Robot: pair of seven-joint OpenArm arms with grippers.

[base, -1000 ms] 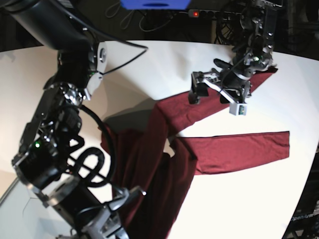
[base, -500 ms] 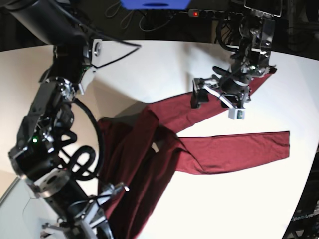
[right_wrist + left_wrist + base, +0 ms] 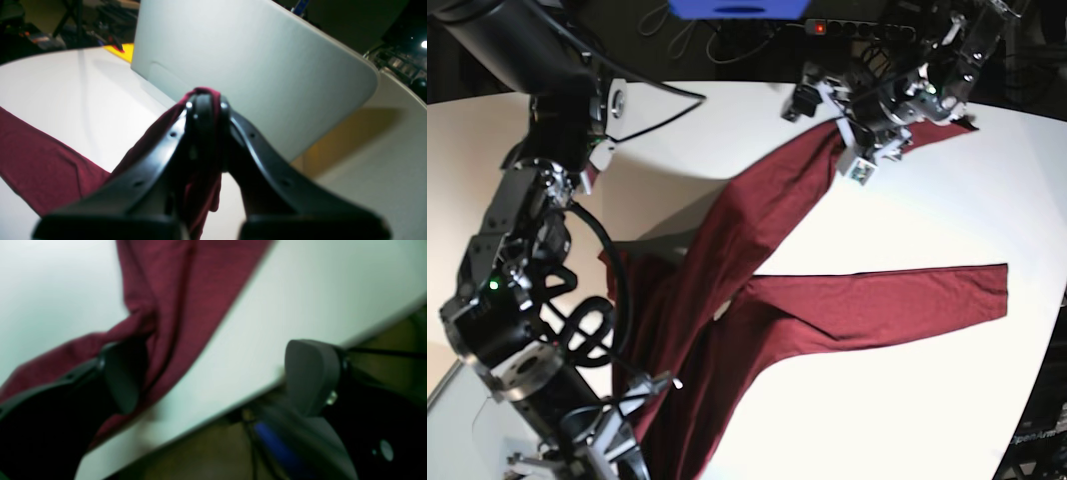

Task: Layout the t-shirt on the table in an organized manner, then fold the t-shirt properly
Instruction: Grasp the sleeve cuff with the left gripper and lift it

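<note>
1. The table (image 3: 757,110) is a broad white top with a curved far edge, and it fills most of the base view.
2. The t-shirt (image 3: 757,300) lies across the table's middle. One sleeve runs flat to the right, the other stretches toward the far right, and the body trails to the near left.
3. The right gripper (image 3: 204,110), at the near left of the base view, has its jaws pressed together on a bunched fold of the t-shirt, which pokes out above the tips.
4. The left gripper (image 3: 213,376), at the far right by the table's edge, stands spread wide. One fingertip (image 3: 121,376) sits against the far sleeve; the other hangs over the table's rim. It grips nothing.
5. A pale flat board (image 3: 253,66) stands tilted behind the right gripper.
6. Beyond the table the room is dark, with a power strip (image 3: 847,27) showing a red light.
</note>
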